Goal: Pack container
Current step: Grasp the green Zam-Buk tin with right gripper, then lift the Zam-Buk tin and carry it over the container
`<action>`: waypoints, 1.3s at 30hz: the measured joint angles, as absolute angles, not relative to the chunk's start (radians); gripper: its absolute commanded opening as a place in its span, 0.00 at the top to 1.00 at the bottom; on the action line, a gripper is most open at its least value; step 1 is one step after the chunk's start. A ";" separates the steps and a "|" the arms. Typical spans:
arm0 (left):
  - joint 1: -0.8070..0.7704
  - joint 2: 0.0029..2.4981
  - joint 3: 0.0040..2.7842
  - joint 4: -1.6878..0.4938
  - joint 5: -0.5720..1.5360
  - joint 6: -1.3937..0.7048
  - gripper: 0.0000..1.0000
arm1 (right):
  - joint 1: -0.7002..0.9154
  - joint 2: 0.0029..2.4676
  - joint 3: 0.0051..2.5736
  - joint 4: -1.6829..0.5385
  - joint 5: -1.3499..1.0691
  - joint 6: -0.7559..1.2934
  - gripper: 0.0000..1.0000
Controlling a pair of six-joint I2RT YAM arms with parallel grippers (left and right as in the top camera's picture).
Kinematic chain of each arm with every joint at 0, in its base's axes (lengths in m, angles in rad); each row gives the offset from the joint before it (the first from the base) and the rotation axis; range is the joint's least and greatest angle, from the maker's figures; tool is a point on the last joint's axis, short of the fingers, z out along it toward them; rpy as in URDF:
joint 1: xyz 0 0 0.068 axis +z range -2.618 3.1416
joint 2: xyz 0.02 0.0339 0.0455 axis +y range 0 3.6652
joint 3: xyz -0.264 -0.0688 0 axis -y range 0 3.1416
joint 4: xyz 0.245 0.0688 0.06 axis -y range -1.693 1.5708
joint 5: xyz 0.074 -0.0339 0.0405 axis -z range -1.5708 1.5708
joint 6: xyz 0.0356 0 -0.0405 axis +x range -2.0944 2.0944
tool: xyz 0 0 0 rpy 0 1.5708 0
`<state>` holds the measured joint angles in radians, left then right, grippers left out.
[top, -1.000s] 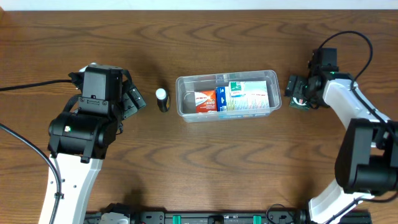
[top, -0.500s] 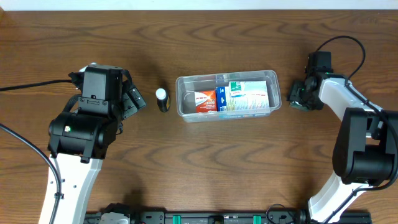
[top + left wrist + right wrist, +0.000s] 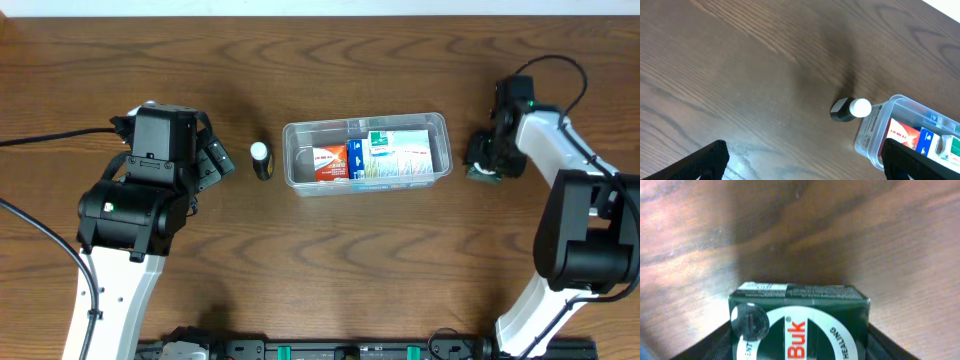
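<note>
The clear plastic container [image 3: 365, 152] sat at the middle of the wooden bench [image 3: 360, 270], its long side running left to right between the two arms. Inside it lay an orange-and-white box [image 3: 330, 163], a narrow blue box [image 3: 356, 160] just beside that, and a larger white-and-green box [image 3: 405, 155] filling the right-hand part. From the left wrist camera the container's [image 3: 875, 137] rounded left corner showed, with the orange-and-white box [image 3: 902, 135] visible through the wall.

A small dark bottle with a white cap [image 3: 261, 160] was just beside the container's left end, with a narrow strip of bench between them in the overhead view. Whether the bottle [image 3: 850, 109] stood or lay on its side could not be told.

The left arm [image 3: 130, 210] was left of the bottle, and its jaws pointed toward the bottle from a short way off. They were spread wide, one fingertip [image 3: 705, 160] at each lower corner of the wrist view, with only bare bench between them.

The right arm [image 3: 560, 160] reached in from the right, and its jaws hung just beside the container's right end, apart from it. They were closed against the two sides of a dark green carton [image 3: 800, 325], which bore a white oval with the red letters "Buk" and the word "HEALING". In the overhead view the carton [image 3: 484, 168] showed as a small green patch at the arm's tip. Whether it touched the bench could not be told.
</note>
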<state>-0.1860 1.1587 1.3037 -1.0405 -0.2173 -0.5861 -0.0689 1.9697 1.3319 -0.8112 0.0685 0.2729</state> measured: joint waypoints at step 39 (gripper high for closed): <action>-0.186 1.159 1.304 -1.040 -0.218 -0.587 0.02 | 0.649 2.027 1.993 -1.162 0.133 0.457 0.41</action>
